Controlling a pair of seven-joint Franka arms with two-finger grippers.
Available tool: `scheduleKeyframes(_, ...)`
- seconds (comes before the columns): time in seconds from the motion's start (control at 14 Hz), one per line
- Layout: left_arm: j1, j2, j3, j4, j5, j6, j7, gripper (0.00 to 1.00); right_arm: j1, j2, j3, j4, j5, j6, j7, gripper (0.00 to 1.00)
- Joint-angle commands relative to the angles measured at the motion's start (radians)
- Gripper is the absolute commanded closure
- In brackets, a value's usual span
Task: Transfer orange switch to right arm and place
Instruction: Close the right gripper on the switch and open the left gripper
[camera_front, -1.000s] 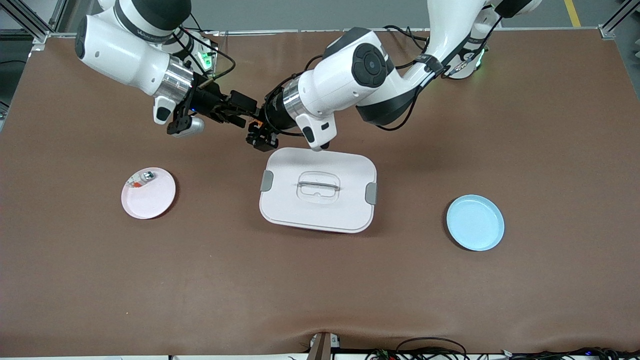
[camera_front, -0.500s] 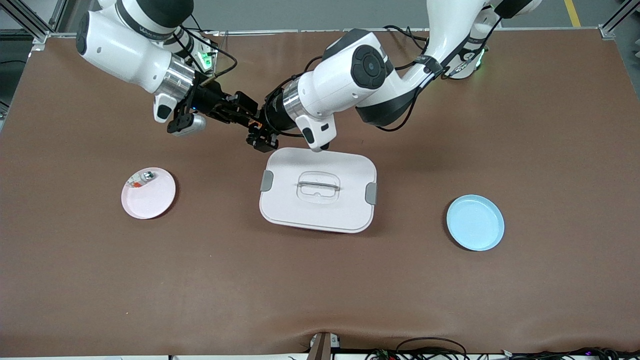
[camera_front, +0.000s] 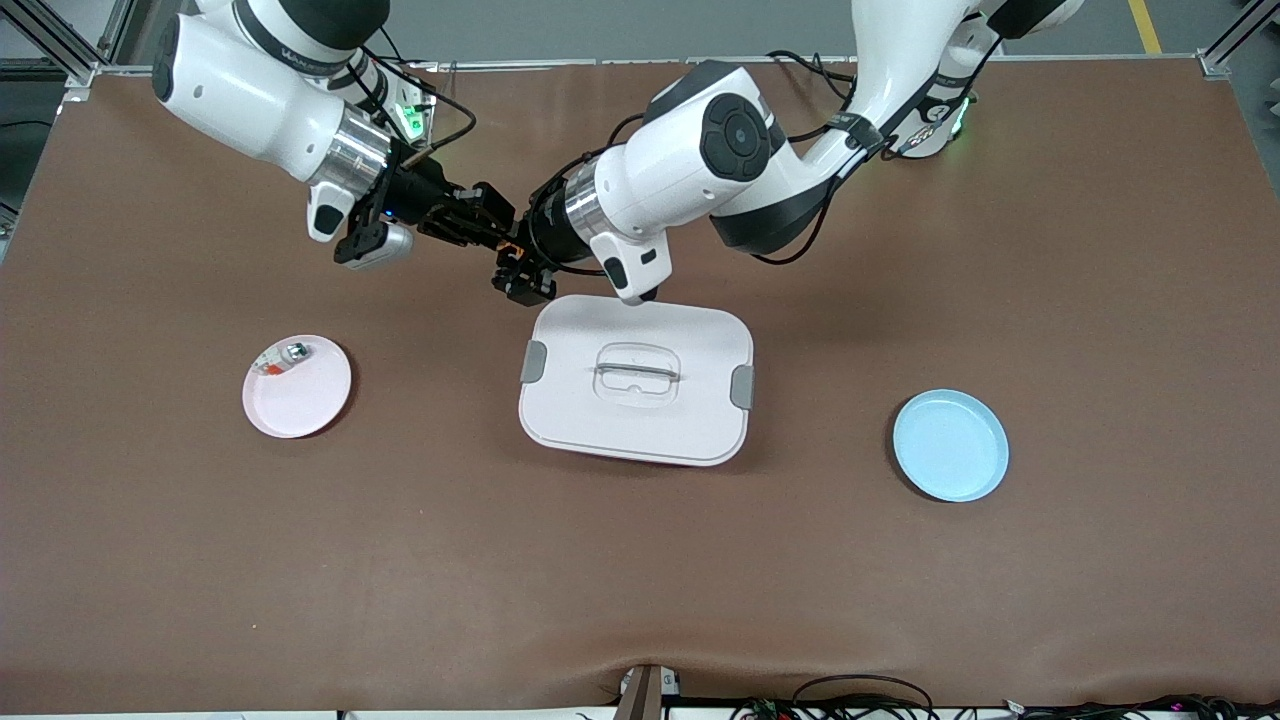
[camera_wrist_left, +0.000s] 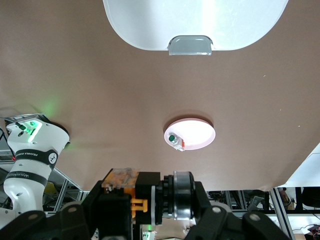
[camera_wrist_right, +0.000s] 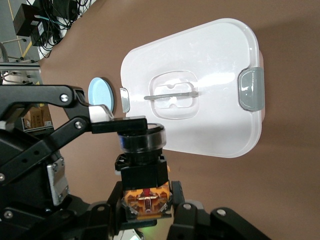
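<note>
The switch (camera_wrist_right: 144, 172) is held in the air between both pincers, over bare bench just above the white box (camera_front: 636, 383). The right pincer (camera_front: 483, 228) is clamped on its body, the left pincer (camera_front: 522, 262) on its two ends. The switch's long axis runs between the left pincer's two fingers.

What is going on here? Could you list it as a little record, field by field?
Stage: handover in mid-air, above the table
Switch: between both grippers
Left gripper: shut on the switch's two ends
Right gripper: at the switch's body, grip unclear
Lidded box: mid-table
Pink plate: holds a small silver-and-red bit
Blue plate: toward the right arm's end
</note>
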Motion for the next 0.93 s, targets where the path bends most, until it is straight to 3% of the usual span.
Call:
scheduleKeyframes(0.0,0.001,-0.004,0.006,0.029,-0.013,0.006,-0.013,0.83,0.012,-0.019,-0.001,-0.024,-0.020,0.001,0.013,1.00)
scheduleKeyframes(0.14,0.007,-0.004,0.006,0.029,-0.013,0.006,-0.013,0.83,0.012,-0.018,-0.001,-0.019,-0.020,0.000,0.012,1.00)
scheduleKeyframes(0.21,0.007,-0.006,0.006,0.029,-0.013,0.006,-0.013,0.70,0.012,-0.018,-0.001,-0.018,-0.022,-0.005,0.008,1.00)
scheduleKeyframes(0.36,0.010,-0.009,0.008,0.029,-0.011,0.004,-0.012,0.00,0.012,-0.018,-0.002,-0.015,-0.051,-0.007,0.010,1.00)
scheduleKeyframes(0.64,0.042,-0.044,0.010,0.026,0.000,-0.023,-0.010,0.00,0.010,0.001,-0.003,0.015,-0.120,-0.014,-0.011,1.00)
scheduleKeyframes(0.86,0.102,-0.084,0.020,0.025,0.003,-0.104,0.001,0.00,-0.004,0.011,-0.006,0.021,-0.192,-0.033,-0.177,1.00)
